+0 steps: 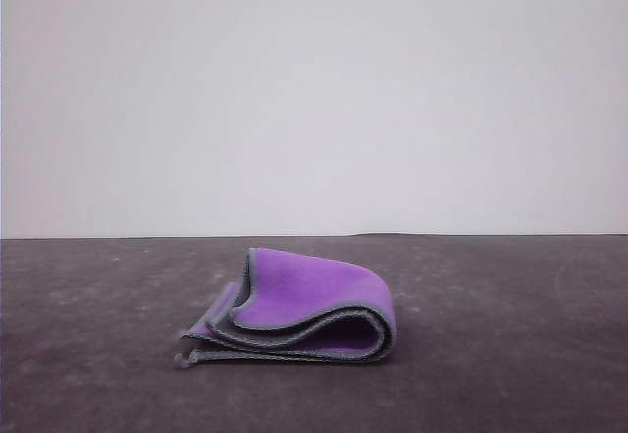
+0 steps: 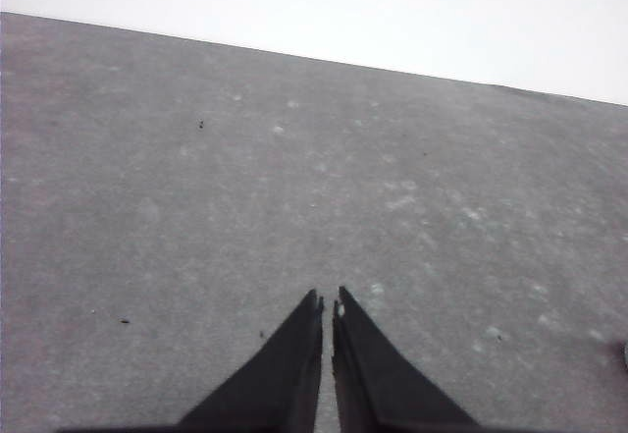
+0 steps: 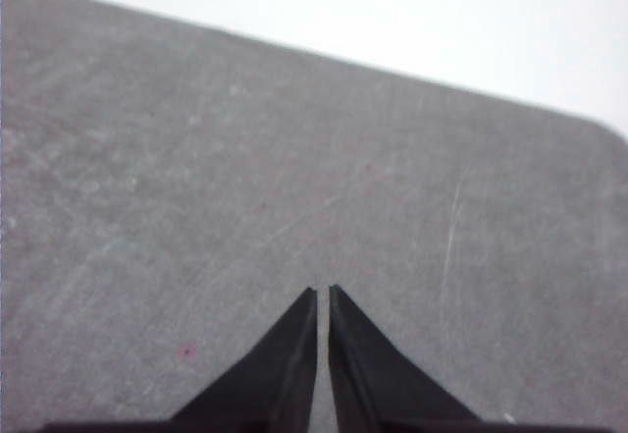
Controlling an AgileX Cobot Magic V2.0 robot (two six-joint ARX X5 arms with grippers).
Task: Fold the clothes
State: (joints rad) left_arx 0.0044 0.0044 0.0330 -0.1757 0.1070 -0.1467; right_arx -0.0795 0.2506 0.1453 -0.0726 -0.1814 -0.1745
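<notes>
Front view: your cloth point(image 1: 304, 305) sits folded, purple out, on the worktop point(image 1: 510, 354). Left fingers point(image 2: 327, 300) and right fingers point(image 3: 323, 291) both clenched, grasping nothing, only bare worktop ahead of them.

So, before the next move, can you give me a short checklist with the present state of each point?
1. Cloth already folded: ok, it lies in layers, purple face up, the fold on its right side.
2. Fold is flat: not ok, the top layer arches and the edges on the left do not line up.
3. Left tool free of the cloth: ok, shut, nothing between the fingers, bare table beneath.
4. Right tool free: ok, shut and holding nothing.
5. Distance of the tools from the cloth: cannot tell.
</notes>
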